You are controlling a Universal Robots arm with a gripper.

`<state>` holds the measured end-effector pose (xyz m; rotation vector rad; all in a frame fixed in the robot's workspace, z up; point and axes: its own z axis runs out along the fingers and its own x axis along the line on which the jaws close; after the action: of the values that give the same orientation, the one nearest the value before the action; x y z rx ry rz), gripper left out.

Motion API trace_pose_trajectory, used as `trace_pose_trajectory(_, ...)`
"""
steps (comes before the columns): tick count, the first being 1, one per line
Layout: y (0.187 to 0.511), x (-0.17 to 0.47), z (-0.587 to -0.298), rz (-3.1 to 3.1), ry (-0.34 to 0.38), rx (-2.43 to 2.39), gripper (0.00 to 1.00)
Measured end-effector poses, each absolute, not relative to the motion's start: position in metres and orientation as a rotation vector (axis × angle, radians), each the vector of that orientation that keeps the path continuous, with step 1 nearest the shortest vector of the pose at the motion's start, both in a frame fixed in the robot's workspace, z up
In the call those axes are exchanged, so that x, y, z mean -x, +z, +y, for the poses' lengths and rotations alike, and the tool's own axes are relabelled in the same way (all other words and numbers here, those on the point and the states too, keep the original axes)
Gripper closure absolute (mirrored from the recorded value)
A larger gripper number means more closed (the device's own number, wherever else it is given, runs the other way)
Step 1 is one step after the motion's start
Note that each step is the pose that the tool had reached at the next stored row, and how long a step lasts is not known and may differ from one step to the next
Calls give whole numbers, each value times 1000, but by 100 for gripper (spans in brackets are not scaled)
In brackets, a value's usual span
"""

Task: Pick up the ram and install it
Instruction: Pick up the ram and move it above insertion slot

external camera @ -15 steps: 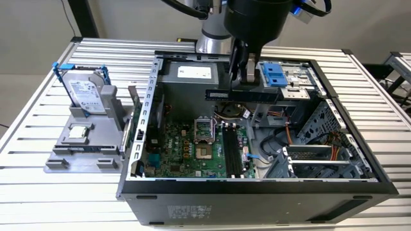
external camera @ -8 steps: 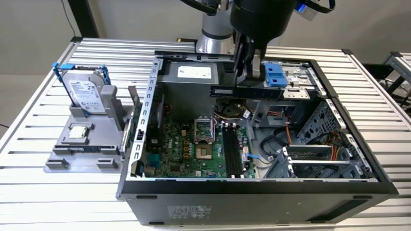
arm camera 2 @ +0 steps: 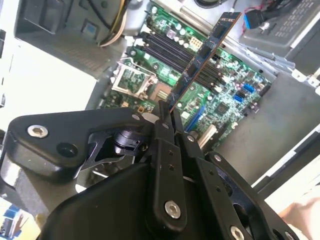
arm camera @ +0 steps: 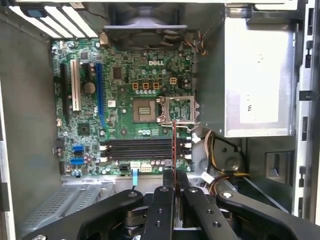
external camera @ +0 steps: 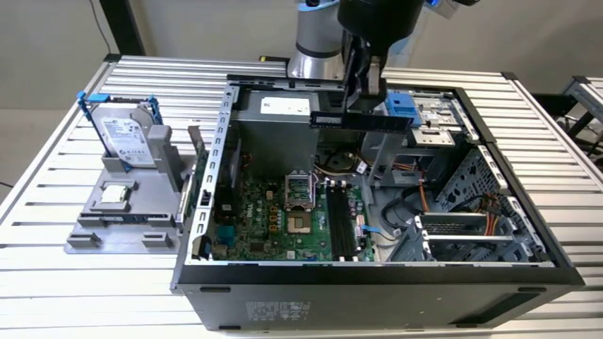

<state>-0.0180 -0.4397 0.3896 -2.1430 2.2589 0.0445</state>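
My gripper [external camera: 363, 99] is shut on the ram [external camera: 362, 121], a long thin dark stick that it holds level above the open computer case [external camera: 377, 272]. The black memory slots [external camera: 341, 224] lie well below it on the green motherboard [external camera: 264, 233]. In the second wrist view the ram [arm camera 2: 202, 60] juts out from the gripper [arm camera 2: 167, 114] and slants over the memory slots [arm camera 2: 165, 47]. In the first wrist view the ram [arm camera: 174, 145] is edge-on, a thin line rising from the gripper [arm camera: 175, 176] and crossing the memory slots [arm camera: 135, 148] beside the empty processor socket [arm camera: 176, 110].
On the exterior view's left a grey fixture [external camera: 94, 229] carries a silver hard drive in a blue frame [external camera: 121, 133] and a small square chip [external camera: 114, 193]. Inside the case are the power supply [external camera: 273, 106], cables [external camera: 414, 205] and drive cages [external camera: 462, 236]. The case stands on a slatted metal table [external camera: 56, 282].
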Motion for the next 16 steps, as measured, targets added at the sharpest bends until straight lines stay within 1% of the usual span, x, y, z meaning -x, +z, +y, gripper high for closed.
trace_pose_trajectory(7,390,17,-428,2259,44,2143,100)
trace_pose_trajectory(16,389,17,-428,2259,44,2144,100)
